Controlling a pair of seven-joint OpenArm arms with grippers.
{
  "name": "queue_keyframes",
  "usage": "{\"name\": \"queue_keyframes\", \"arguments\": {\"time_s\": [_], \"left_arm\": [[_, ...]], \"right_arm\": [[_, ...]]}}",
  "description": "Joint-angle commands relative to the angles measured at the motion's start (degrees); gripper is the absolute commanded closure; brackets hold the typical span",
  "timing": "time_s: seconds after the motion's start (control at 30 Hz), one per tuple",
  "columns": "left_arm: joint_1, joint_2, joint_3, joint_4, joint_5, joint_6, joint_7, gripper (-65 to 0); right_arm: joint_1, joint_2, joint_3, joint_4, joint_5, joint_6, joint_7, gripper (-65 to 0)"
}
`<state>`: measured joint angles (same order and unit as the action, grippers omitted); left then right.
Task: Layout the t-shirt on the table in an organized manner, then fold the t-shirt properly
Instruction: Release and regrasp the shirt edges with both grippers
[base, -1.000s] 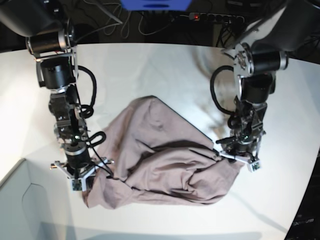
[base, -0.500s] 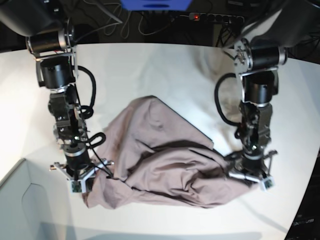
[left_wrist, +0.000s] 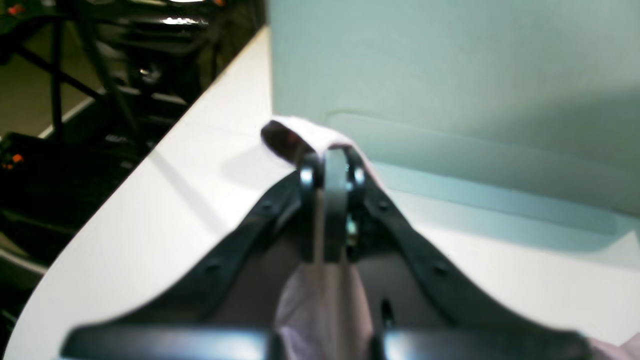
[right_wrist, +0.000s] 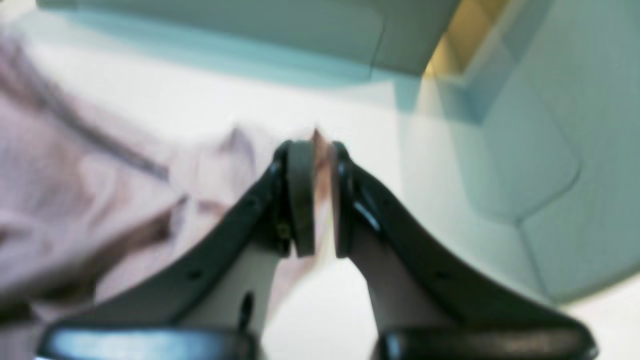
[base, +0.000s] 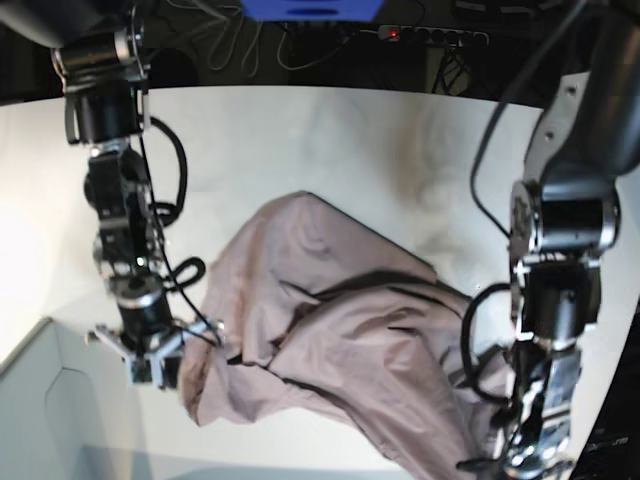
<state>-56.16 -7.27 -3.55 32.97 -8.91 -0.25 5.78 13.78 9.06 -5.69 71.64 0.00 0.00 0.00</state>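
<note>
Mauve t-shirt (base: 330, 340) lies rumpled on the white counter (base: 300, 140); left fingers (left_wrist: 307, 177) and right fingers (right_wrist: 300, 165) each pinch a fold of its cloth.

Crumpled mauve t-shirt (base: 330, 350) on white table (base: 300, 140); arms at both ends.

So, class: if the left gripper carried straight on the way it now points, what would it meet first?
The left gripper, shut on a fold of the dusty mauve cloth t-shirt, points towards the upright pale grey box wall standing on the white table. That wall looks first in line, though depth is unclear.
</note>
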Motion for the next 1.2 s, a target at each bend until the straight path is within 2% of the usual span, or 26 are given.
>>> {"name": "queue_keyframes", "arguments": {"time_s": [0.0,0.07,0.13,0.23,0.27,0.33,0.5,0.57,0.73,0.8,1.0,1.17], "left_arm": [[-4.5,-0.3,0.4,-4.4,0.3,0.5,-1.4,-0.5],[-10.8,0.1,3.2,-14.0,0.3,0.5,-3.3,-6.2],[-14.0,1.6,6.0,-20.6,0.2,0.6,-6.8,-19.2],[-13.6,2.5,8.2,-21.4,0.2,0.5,-10.0,-36.8],[-12.5,2.5,8.7,-21.3,0.2,0.5,-10.7,-41.0],[-10.3,2.6,9.8,-19.7,0.2,0.5,-11.3,-45.4],[-1.3,1.1,9.8,-11.9,0.0,0.7,-11.0,-46.4],[3.5,-0.5,9.7,-8.4,0.0,0.8,-11.0,-46.3],[13.4,-4.0,9.7,-0.7,-0.1,0.9,-11.0,-46.5],[16.7,-5.6,9.7,1.4,-0.1,0.9,-11.0,-46.5],[26.8,-10.0,8.3,5.1,-0.1,0.9,-11.0,-46.7],[32.6,-10.3,-2.9,6.4,-0.1,0.5,-10.9,-46.7]], "right_arm": [[-0.3,0.2,1.0,2.6,-0.4,0.7,-0.8,-7.7],[-4.2,0.2,2.0,4.5,-0.4,0.7,-0.8,-7.7],[-7.8,0.2,2.4,6.5,-0.4,0.7,-0.7,-7.7],[-11.8,0.3,2.5,8.8,-0.4,0.7,-0.7,-7.7],[-13.0,0.0,2.4,9.5,-0.4,0.7,-0.7,-7.7],[-15.5,-0.3,2.0,11.1,-0.4,0.7,-0.7,-7.7],[-18.7,-3.5,-1.5,12.7,-0.4,0.7,-0.8,-9.4],[-19.4,-5.1,-3.0,12.5,-0.4,0.7,-0.9,-14.5],[-17.9,-8.3,-6.8,8.4,-0.4,0.7,-0.9,-33.6],[-16.1,-8.8,-9.1,5.2,-0.4,0.7,-0.9,-38.0],[-11.5,-8.9,-15.2,-6.3,-0.4,0.7,-0.9,-38.8],[-11.7,-8.8,-17.0,-11.0,-0.4,0.5,-0.7,-38.9]]}}
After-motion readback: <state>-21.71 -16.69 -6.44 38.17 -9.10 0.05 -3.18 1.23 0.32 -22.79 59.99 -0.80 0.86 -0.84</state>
